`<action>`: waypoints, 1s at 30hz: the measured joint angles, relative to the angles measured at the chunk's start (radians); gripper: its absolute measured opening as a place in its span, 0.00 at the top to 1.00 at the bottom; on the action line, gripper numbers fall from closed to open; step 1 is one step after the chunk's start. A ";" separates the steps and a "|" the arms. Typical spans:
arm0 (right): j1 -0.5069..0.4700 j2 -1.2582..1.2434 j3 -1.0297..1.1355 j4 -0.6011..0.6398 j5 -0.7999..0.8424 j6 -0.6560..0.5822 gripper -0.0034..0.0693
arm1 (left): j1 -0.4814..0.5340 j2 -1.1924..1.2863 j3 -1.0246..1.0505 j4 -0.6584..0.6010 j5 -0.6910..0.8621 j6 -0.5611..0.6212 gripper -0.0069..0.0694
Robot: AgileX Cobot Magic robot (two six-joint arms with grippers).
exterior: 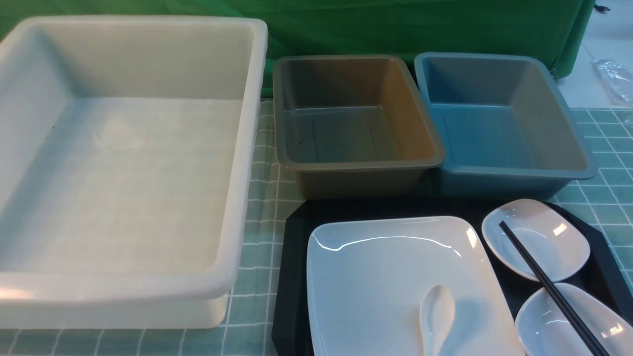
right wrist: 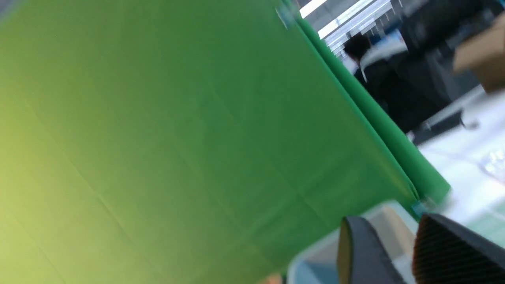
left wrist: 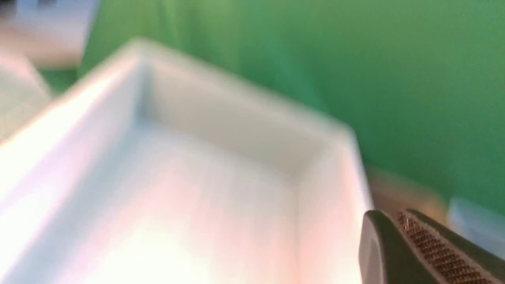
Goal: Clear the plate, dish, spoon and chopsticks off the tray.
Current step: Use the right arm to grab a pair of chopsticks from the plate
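The black tray (exterior: 294, 257) lies at the front right of the table. On it rests the large white plate (exterior: 385, 277), and the white spoon (exterior: 436, 314) lies on the plate's near part. Right of the plate sit two small white oval dishes, a far dish (exterior: 554, 237) and a near dish (exterior: 549, 326). The black chopsticks (exterior: 544, 282) lie slanted across both dishes. Neither gripper shows in the front view. In the left wrist view my left gripper (left wrist: 394, 215) is shut and empty, above the white bin (left wrist: 177, 177). My right gripper (right wrist: 390, 225) is open with nothing between its fingers.
A big white bin (exterior: 242, 198) fills the left side. A brown bin (exterior: 346, 133) and a blue bin (exterior: 494, 133) stand behind the tray, all with nothing inside. A green curtain hangs at the back. The blue bin (right wrist: 311, 272) shows blurred beyond my right fingers.
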 joint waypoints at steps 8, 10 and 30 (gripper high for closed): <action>0.082 0.372 -0.565 -0.014 0.730 -0.296 0.92 | -0.021 0.274 -0.012 -0.366 0.194 0.419 0.90; 0.101 0.505 -0.693 -0.020 0.906 -0.369 0.92 | -0.058 0.295 -0.018 -0.369 0.194 0.452 0.90; 0.109 1.575 -1.089 -0.129 1.418 -0.544 0.78 | -0.932 0.592 -0.206 0.075 0.331 -0.015 0.91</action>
